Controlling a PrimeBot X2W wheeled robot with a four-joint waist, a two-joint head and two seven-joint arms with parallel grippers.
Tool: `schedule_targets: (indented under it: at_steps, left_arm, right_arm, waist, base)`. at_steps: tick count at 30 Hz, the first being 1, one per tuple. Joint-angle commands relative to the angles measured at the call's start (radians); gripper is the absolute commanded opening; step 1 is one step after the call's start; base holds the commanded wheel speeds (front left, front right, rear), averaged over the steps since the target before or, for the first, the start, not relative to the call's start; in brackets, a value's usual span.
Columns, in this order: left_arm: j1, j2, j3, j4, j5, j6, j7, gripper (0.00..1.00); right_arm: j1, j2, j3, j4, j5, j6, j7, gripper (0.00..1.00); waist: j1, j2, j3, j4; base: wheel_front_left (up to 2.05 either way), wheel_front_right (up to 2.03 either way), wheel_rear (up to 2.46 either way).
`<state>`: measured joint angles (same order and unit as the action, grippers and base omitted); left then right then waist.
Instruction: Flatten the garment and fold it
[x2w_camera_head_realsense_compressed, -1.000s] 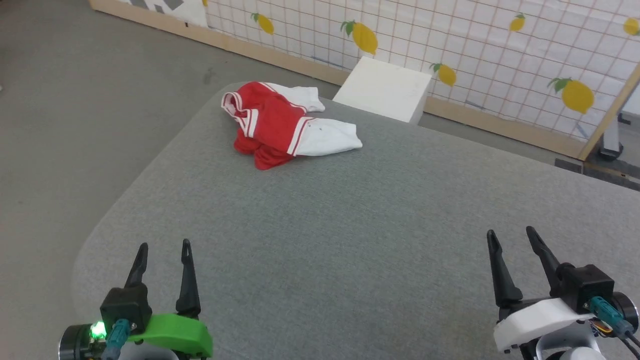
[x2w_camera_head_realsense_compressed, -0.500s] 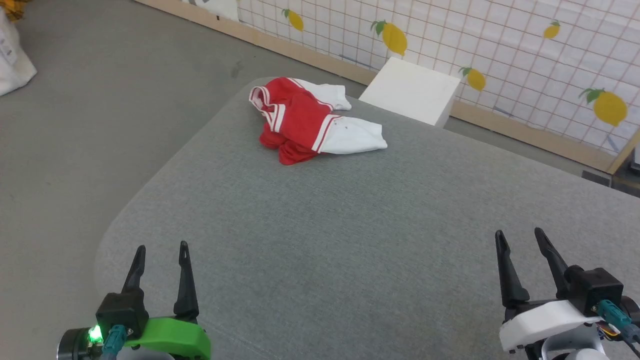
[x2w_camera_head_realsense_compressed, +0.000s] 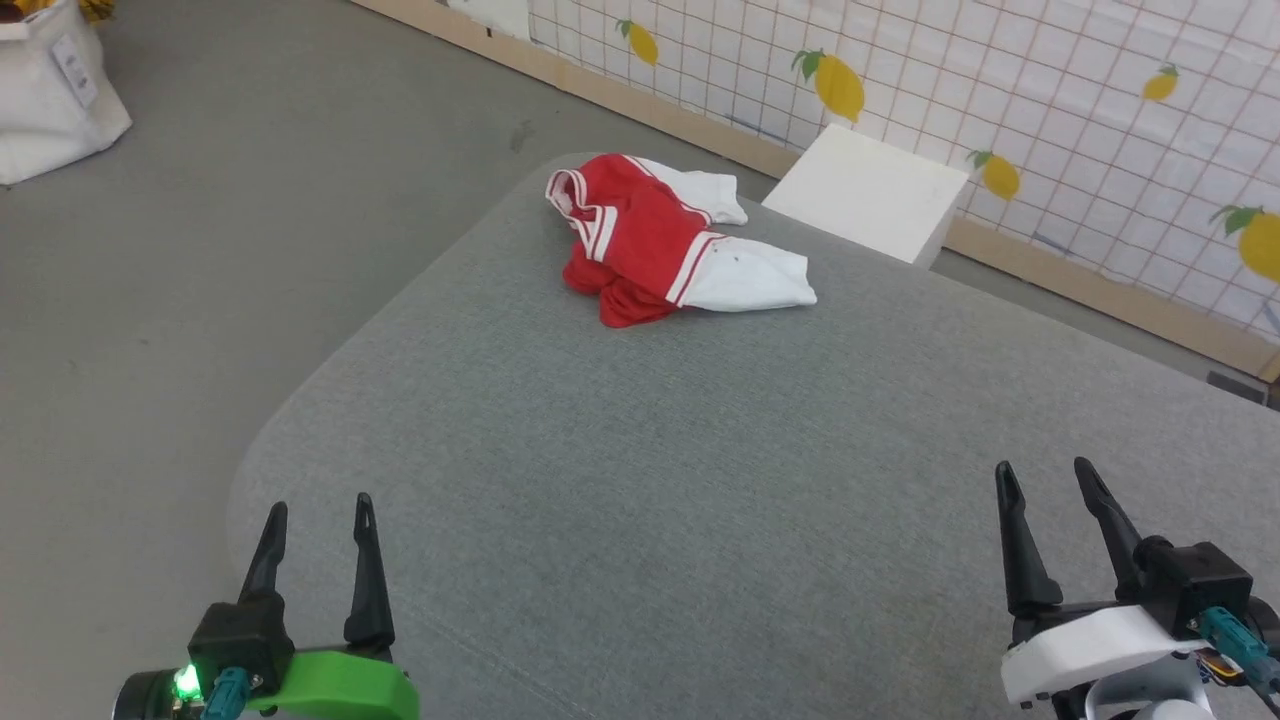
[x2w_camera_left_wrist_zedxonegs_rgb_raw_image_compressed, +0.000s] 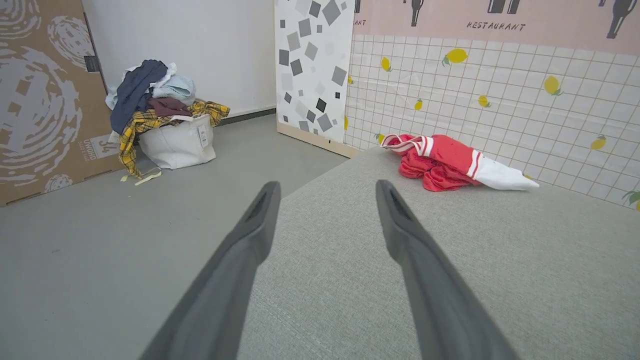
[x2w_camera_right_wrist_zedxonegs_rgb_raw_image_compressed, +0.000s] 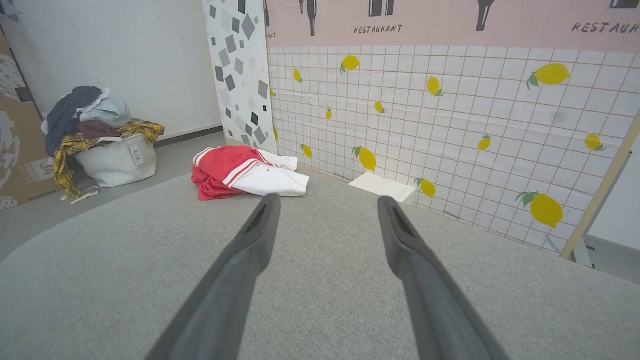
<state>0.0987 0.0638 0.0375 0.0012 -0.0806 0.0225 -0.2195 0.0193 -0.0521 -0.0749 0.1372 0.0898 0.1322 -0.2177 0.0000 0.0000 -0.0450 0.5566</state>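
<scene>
The garment (x2w_camera_head_realsense_compressed: 660, 235), red with white sleeves and red-white striped trim, lies crumpled in a heap near the far left corner of the grey table (x2w_camera_head_realsense_compressed: 700, 470). It also shows in the left wrist view (x2w_camera_left_wrist_zedxonegs_rgb_raw_image_compressed: 450, 162) and the right wrist view (x2w_camera_right_wrist_zedxonegs_rgb_raw_image_compressed: 240, 172). Any lettering is hidden in the folds. My left gripper (x2w_camera_head_realsense_compressed: 318, 508) hovers open over the table's near left edge, far from the garment. Over the near right, my right gripper (x2w_camera_head_realsense_compressed: 1045, 475) is open too, nothing between its fingers. The same open gaps show at the left gripper (x2w_camera_left_wrist_zedxonegs_rgb_raw_image_compressed: 325, 187) and right gripper (x2w_camera_right_wrist_zedxonegs_rgb_raw_image_compressed: 325, 200).
A white box (x2w_camera_head_realsense_compressed: 865, 192) stands on the floor behind the table's far edge, against the lemon-patterned wall (x2w_camera_head_realsense_compressed: 1050, 90). A white bag heaped with clothes (x2w_camera_left_wrist_zedxonegs_rgb_raw_image_compressed: 165, 120) sits on the floor to the left, beside a cardboard panel (x2w_camera_left_wrist_zedxonegs_rgb_raw_image_compressed: 40, 95).
The head camera has swung left, so the whole picture shifts right and a white bag enters at top left. The garment has not moved on the table, but both grippers have moved a little.
</scene>
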Motion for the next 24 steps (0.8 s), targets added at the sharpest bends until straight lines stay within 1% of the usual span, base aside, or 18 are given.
schedule_targets:
  at_steps: [1,15,19,22,24]
  left_arm:
    - [0.020,0.006,0.001,0.005,-0.004,-0.003,-0.010,1.00]
    - [0.020,0.013,0.001,0.014,-0.019,-0.009,-0.038,1.00]
    - [-0.024,0.012,-0.011,0.011,-0.048,-0.032,-0.039,1.00]
    - [-0.104,0.011,-0.034,0.005,-0.093,-0.073,0.010,1.00]
    - [-0.176,0.026,-0.053,-0.017,-0.103,-0.094,0.056,1.00]
  right_arm:
    - [0.002,0.002,-0.004,0.007,0.012,-0.001,-0.012,1.00]
    - [-0.002,0.002,-0.016,0.023,0.027,-0.001,-0.040,1.00]
    - [-0.004,0.002,-0.017,0.019,0.021,-0.002,-0.044,1.00]
    - [-0.004,0.002,-0.021,0.011,0.013,-0.002,-0.044,1.00]
    - [-0.009,0.002,-0.021,0.003,0.003,-0.002,-0.044,1.00]
  waist:
    - [0.0000,0.0000,-0.006,0.010]
    - [0.0000,0.0000,-0.009,0.068]
    - [0.0000,0.0000,0.004,0.070]
    - [0.0000,0.0000,0.020,0.067]
    - [0.0000,0.0000,0.037,0.062]
  base:
    - [0.00,0.00,0.00]
    - [0.00,0.00,0.00]
    - [0.00,0.00,0.00]
    - [0.00,0.00,0.00]
    - [0.00,0.00,0.00]
